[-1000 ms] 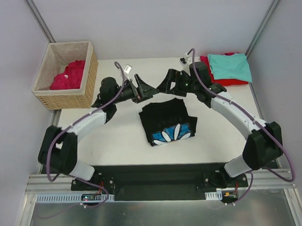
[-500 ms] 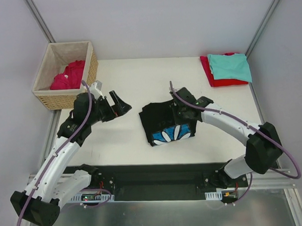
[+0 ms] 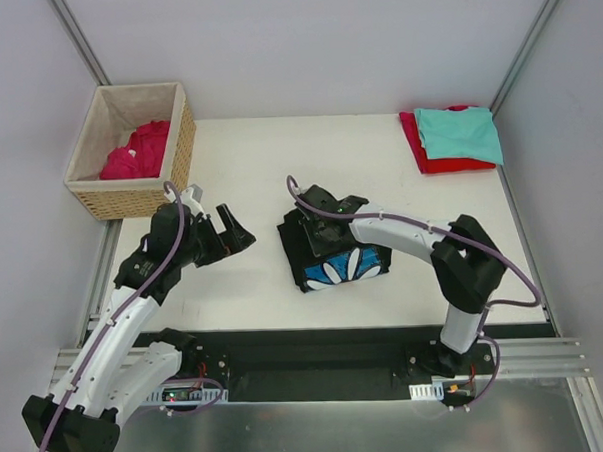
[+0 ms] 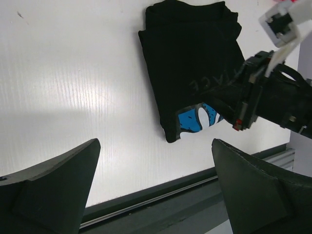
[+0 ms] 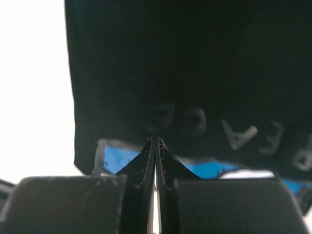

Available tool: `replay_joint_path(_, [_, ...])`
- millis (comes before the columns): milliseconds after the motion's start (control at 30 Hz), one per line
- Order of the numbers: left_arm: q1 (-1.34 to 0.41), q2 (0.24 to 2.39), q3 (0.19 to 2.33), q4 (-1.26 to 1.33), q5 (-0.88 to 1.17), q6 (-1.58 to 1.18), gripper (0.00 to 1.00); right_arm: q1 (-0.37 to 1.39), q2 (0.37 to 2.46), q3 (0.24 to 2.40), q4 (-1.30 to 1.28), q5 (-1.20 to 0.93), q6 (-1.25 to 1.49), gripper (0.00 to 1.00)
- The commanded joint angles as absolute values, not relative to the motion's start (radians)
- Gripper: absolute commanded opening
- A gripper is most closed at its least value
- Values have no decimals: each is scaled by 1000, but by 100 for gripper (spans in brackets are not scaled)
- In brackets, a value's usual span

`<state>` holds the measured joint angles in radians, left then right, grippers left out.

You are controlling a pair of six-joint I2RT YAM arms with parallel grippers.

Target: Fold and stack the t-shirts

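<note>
Broadly, the white table (image 3: 259,158) carries three lots of cloth. A wicker basket (image 3: 130,201) at the far left corner has crimson-pink shirts (image 3: 136,153) bunched inside. At the far right corner is a stack, with the teal shirt (image 3: 458,131) lying on the red shirt (image 3: 449,161). The black shirt (image 3: 333,270) sits in the middle, folded into a compact, slightly skewed rectangle with its blue-and-white print toward my bases. That shirt is what matters to me now. My right claw (image 3: 312,229) is right over its left half, fingers pressed together with only a hairline between them. From my wrist the tips point at the edge of the print, and I see no cloth pinched between them; whether they touch the fabric I cannot tell. My left claw (image 3: 234,232) hangs with its fingers spread wide over bare table, to the left of the shirt and apart from it. So the shirt lies directly under my right claw and off to the right of my left one, while the stack lies away on my right arm's side. I judge the right arm the nearer one for carrying the bundle there, and it would need to open and take an edge first.
</note>
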<state>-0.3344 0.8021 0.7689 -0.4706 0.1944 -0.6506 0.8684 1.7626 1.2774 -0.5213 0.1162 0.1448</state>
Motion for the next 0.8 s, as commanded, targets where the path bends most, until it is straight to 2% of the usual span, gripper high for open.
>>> replay_joint_path(0, [-315, 788, 778, -500, 183, -612, 99, 871, 1828, 1328, -480, 104, 176, 1])
replay_joint_path(267, [-284, 792, 765, -506, 176, -594, 99, 907, 1995, 1359, -407, 39, 196, 1])
replay_joint_path(467, [-261, 813, 759, -505, 184, -583, 99, 946, 2129, 1479, -394, -37, 212, 1])
replay_joint_path(767, [-244, 827, 750, -486, 202, -589, 99, 982, 2171, 1574, -402, -86, 218, 1])
